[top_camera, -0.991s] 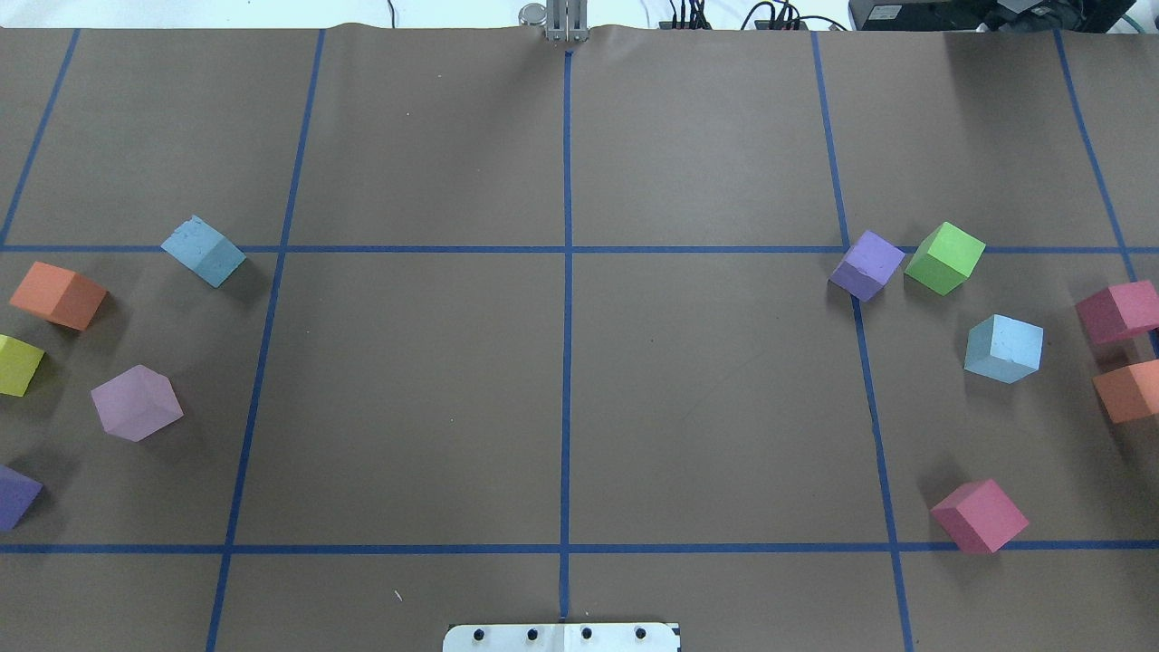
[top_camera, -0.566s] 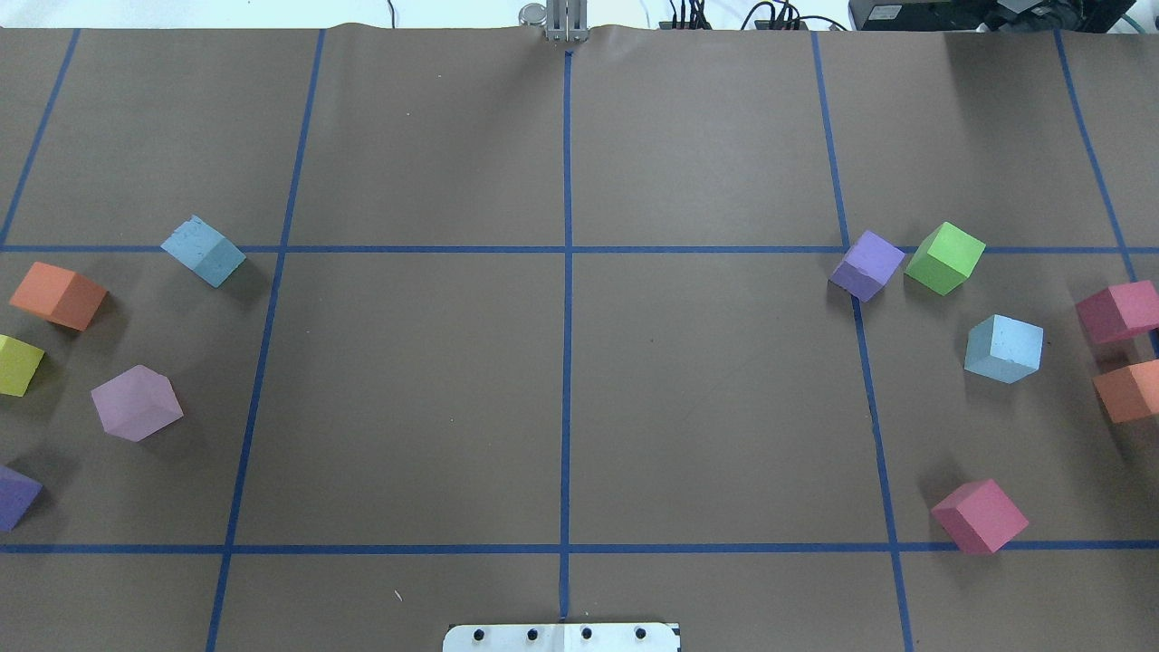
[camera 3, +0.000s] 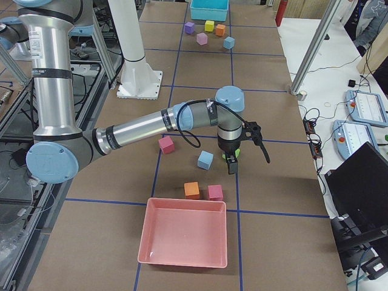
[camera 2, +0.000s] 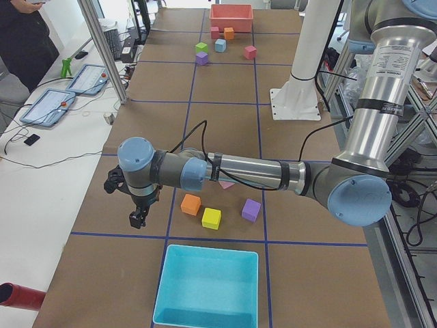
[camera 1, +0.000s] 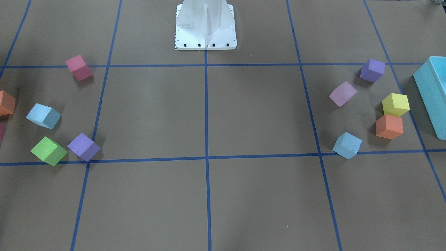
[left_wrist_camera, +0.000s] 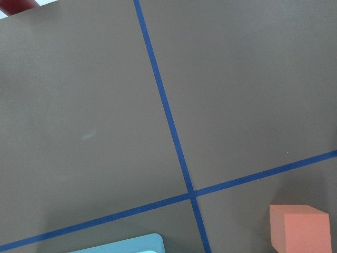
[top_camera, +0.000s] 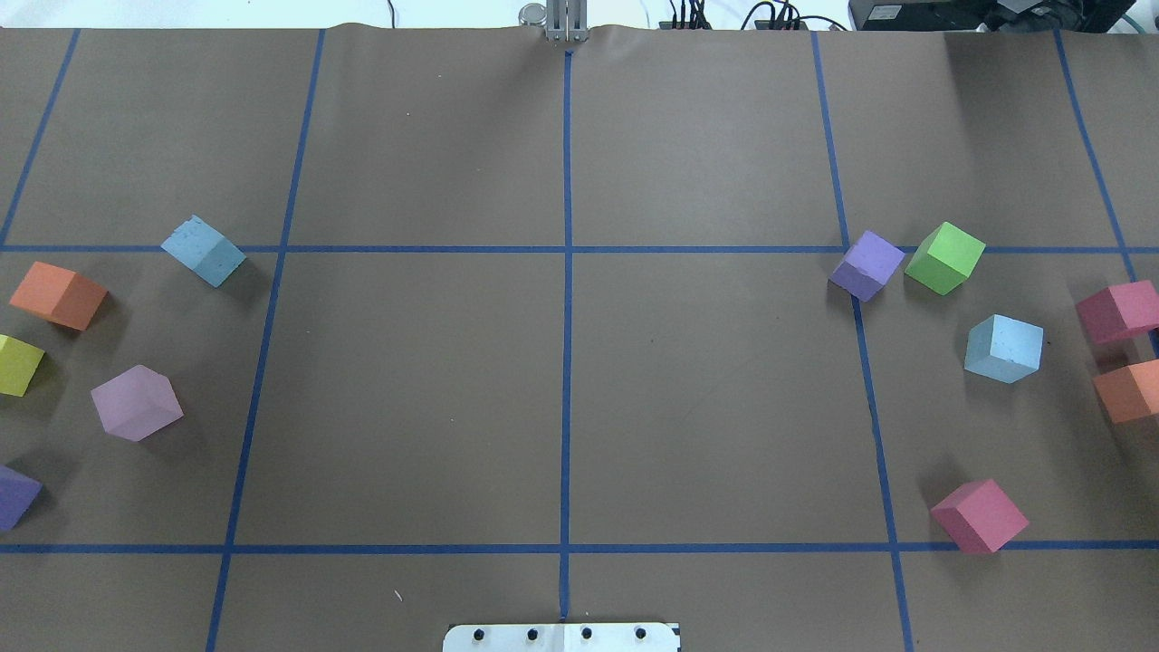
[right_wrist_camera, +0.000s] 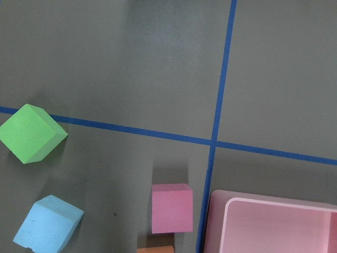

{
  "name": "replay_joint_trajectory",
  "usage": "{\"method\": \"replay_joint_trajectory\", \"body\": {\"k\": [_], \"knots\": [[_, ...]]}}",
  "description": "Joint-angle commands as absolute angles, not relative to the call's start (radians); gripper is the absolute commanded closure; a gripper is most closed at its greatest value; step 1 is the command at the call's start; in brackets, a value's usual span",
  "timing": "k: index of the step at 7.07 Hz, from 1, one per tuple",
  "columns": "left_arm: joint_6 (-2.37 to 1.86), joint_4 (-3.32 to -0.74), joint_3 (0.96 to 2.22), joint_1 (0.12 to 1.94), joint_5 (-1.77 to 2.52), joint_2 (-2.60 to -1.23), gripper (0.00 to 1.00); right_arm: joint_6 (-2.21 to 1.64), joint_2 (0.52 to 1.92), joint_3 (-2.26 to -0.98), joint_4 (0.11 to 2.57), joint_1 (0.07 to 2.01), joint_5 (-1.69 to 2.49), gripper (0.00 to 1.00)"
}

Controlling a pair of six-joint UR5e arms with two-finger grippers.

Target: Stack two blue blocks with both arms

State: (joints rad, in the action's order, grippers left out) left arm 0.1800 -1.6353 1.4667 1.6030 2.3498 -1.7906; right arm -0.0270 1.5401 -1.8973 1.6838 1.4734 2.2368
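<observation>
One blue block (top_camera: 203,251) lies on the table's left side and also shows in the front view (camera 1: 347,145). The other blue block (top_camera: 1003,349) lies on the right side, and also shows in the front view (camera 1: 43,116) and at the lower left of the right wrist view (right_wrist_camera: 48,223). The two blocks are far apart. The left gripper (camera 2: 136,219) hangs over the table, near the orange block. The right gripper (camera 3: 231,165) hangs just beyond the right blue block (camera 3: 205,160). Both grippers show only in the side views, and both are open.
Purple (top_camera: 867,264), green (top_camera: 944,258), pink (top_camera: 980,515) and orange (top_camera: 1127,390) cubes surround the right blue block. Orange (top_camera: 58,295), yellow (top_camera: 18,364) and lilac (top_camera: 136,403) cubes lie near the left one. A turquoise bin (camera 2: 208,287) and a pink bin (camera 3: 183,239) stand at the table's ends.
</observation>
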Motion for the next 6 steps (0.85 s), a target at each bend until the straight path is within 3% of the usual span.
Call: {"method": "replay_joint_trajectory", "body": {"k": [1, 6], "knots": [[0.179, -1.635, 1.468, 1.601, 2.349, -1.792, 0.0, -0.034, 1.531, -1.913, 1.66, 1.369, 2.273, 0.0], [0.179, -1.635, 1.468, 1.601, 2.349, -1.792, 0.0, -0.212, 1.598, -1.931, 1.496, 1.278, 2.295, 0.0]]}}
